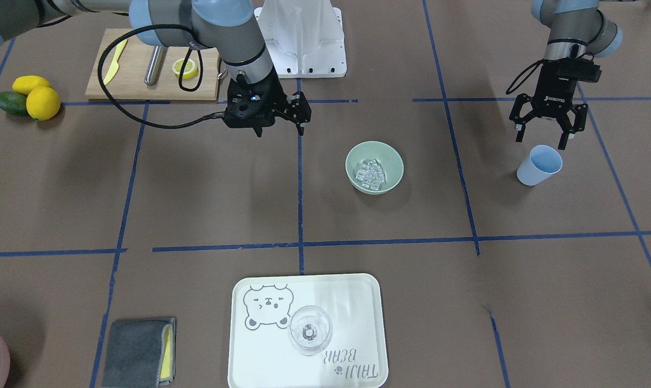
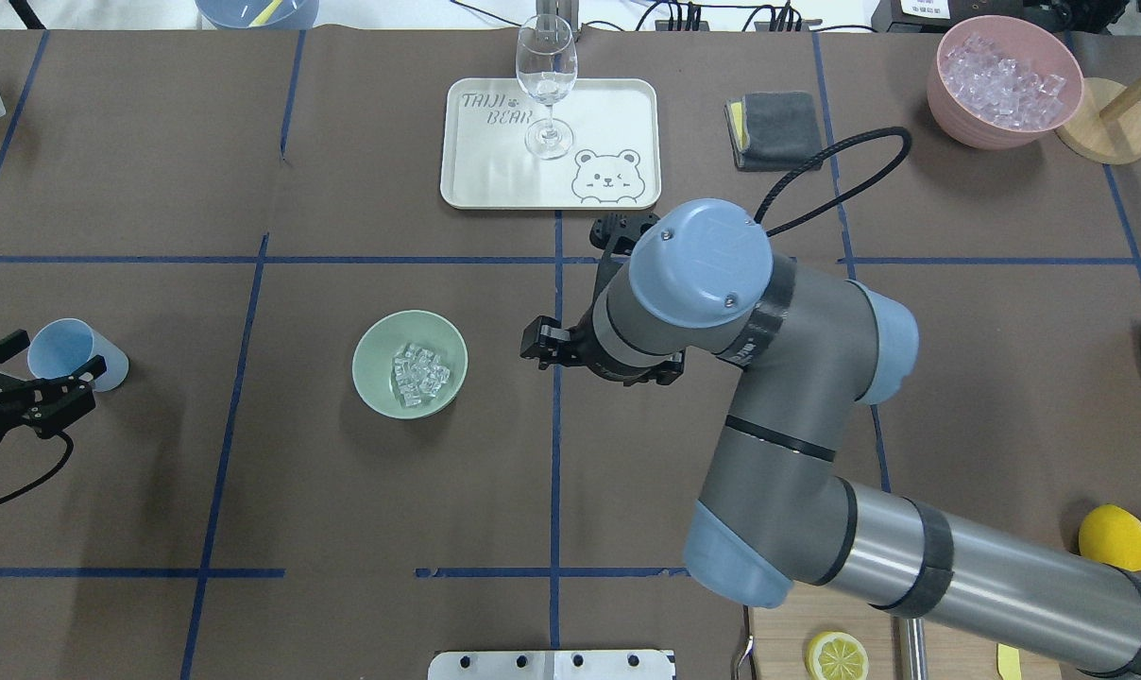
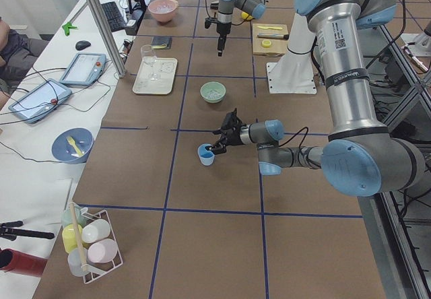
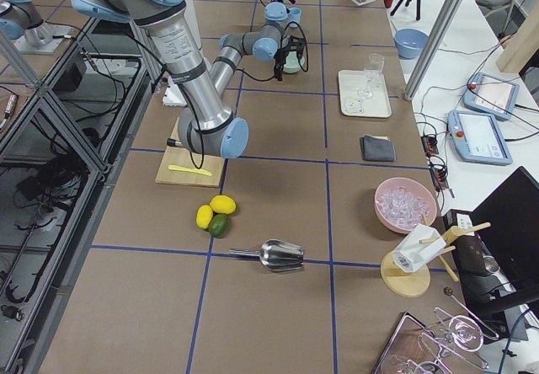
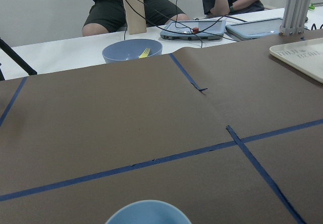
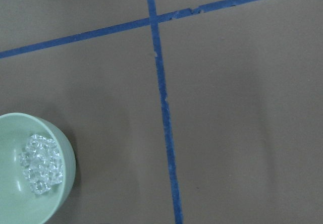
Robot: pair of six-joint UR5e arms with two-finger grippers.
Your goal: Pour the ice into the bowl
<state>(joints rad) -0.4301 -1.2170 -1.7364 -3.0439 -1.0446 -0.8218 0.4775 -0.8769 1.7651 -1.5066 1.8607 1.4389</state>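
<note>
Left gripper [image 1: 541, 139] is hovering, jaws spread wide and holding nothing, just above the upright pale blue cup [image 1: 540, 165], well away from the round sage-green matte bowl [image 1: 374, 167]. Small clear ice cubes [image 1: 370, 173] are sitting inside that bowl. Right gripper [image 1: 299, 114] is hanging near the bowl; its jaws are spread wide.

Bright, even overhead light; soft shadows; sharp.

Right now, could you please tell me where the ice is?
In the overhead view, the ice lies inside the green bowl, just left of centre, with the pale blue cup farther left.
</note>
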